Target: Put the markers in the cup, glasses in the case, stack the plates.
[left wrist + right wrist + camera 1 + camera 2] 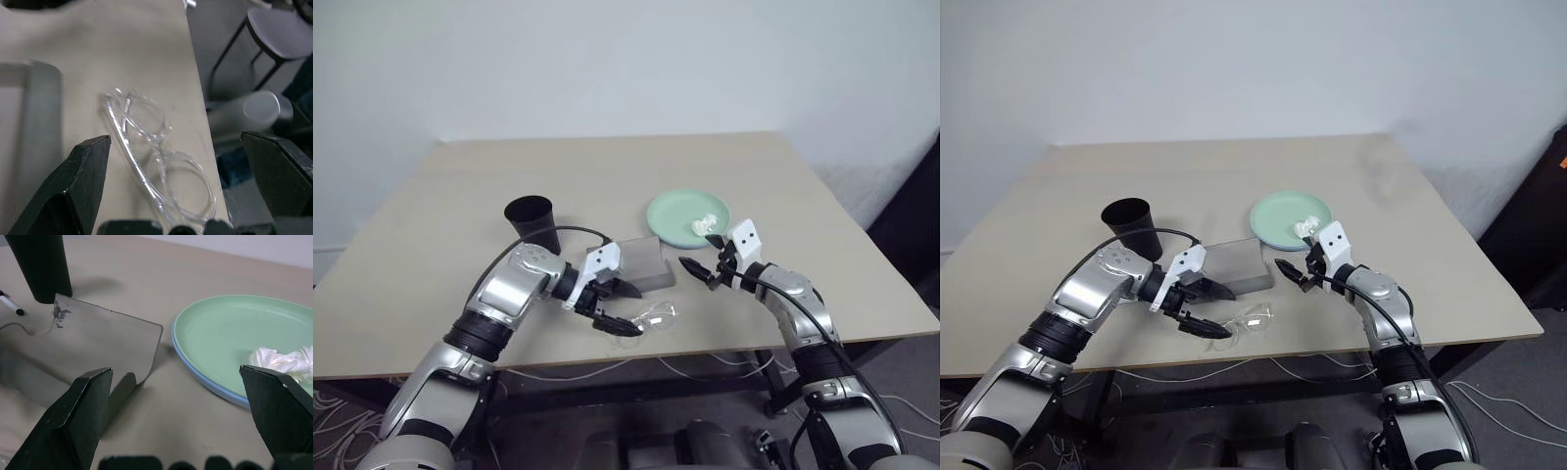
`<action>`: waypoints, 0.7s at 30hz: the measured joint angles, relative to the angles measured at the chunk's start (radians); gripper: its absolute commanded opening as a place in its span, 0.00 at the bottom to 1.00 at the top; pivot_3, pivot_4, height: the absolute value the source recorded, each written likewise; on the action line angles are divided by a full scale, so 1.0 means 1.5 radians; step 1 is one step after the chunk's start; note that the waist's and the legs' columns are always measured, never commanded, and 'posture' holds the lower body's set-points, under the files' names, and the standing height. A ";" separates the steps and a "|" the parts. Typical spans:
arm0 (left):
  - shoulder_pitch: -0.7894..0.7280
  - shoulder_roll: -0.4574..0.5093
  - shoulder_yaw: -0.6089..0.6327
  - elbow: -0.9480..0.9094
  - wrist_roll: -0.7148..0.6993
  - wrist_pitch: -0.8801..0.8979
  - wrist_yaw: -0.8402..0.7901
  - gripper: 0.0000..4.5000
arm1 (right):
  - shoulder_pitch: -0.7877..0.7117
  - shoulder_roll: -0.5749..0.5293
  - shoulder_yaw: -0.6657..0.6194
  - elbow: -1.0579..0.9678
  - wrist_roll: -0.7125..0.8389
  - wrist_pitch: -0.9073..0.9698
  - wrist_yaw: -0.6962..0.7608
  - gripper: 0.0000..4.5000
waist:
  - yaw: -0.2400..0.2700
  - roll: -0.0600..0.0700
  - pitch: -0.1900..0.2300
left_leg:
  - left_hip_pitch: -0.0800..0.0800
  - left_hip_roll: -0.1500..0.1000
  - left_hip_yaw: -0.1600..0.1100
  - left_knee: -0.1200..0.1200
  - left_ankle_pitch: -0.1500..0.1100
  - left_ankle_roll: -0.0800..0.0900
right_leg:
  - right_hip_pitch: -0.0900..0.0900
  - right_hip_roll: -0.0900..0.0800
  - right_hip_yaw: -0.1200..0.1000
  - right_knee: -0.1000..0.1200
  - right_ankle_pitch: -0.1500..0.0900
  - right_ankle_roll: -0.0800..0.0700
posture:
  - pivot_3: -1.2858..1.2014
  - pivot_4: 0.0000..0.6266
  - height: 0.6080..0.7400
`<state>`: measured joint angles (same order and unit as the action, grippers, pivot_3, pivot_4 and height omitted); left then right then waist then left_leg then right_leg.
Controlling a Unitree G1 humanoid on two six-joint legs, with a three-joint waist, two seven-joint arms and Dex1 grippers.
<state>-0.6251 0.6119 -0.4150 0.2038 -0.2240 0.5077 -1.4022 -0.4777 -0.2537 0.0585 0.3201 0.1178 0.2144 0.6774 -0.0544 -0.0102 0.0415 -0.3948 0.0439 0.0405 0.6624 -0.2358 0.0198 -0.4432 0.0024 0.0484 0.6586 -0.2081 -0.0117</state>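
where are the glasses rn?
In the left eye view the glasses lie on the table near its front edge, just in front of the grey case, with the open left gripper right beside them.

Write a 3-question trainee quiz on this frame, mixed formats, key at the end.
1. True or false: the glasses already lie inside the case.
2. Multiple choice: what sits on the green plate? A) a marker B) a crumpled white tissue C) the cup
3. Fill in: the green plate rests on top of a ___ plate.

Key
1. False. They lie on the table near its front edge, beside the case, with the left gripper over them, jaws open.
2. B.
3. Blue; its rim shows under the green one, so the plates are stacked.
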 measured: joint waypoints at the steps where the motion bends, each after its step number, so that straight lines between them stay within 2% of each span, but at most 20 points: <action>1: 0.000 -0.002 -0.003 0.000 0.009 0.004 0.005 1.00 | 0.000 0.000 0.000 0.000 0.000 0.000 -0.001 1.00 | 0.000 0.000 0.000 | 0.000 0.000 0.000 0.000 0.000 0.000 | 0.000 0.000 0.000 0.000 0.000 0.000 | 0.52 0.00 1.00; 12: 0.008 -0.040 -0.022 -0.008 0.045 0.071 0.075 1.00 | 0.003 0.008 0.003 -0.001 0.000 -0.004 -0.014 1.00 | 0.000 0.000 0.000 | 0.000 0.000 0.000 0.000 0.000 0.000 | 0.000 0.000 0.000 0.000 0.000 0.000 | 0.52 0.00 1.00; 21: 0.013 -0.047 -0.023 -0.012 0.048 0.102 0.099 1.00 | 0.006 0.012 0.010 -0.001 0.000 -0.007 -0.016 1.00 | 0.000 0.000 0.000 | 0.000 0.000 0.000 0.000 0.000 0.000 | 0.000 0.000 0.000 0.000 0.000 0.000 | 0.52 0.00 1.00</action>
<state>-0.6063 0.5410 -0.4490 0.1852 -0.1522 0.6607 -1.2530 -0.4689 -0.2354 0.0739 0.3183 0.1179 0.2041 0.6538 -0.0542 -0.0103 0.0415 -0.3949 0.0437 0.0404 0.6629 -0.2359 0.0198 -0.4428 0.0022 0.0486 0.6587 -0.2080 -0.0115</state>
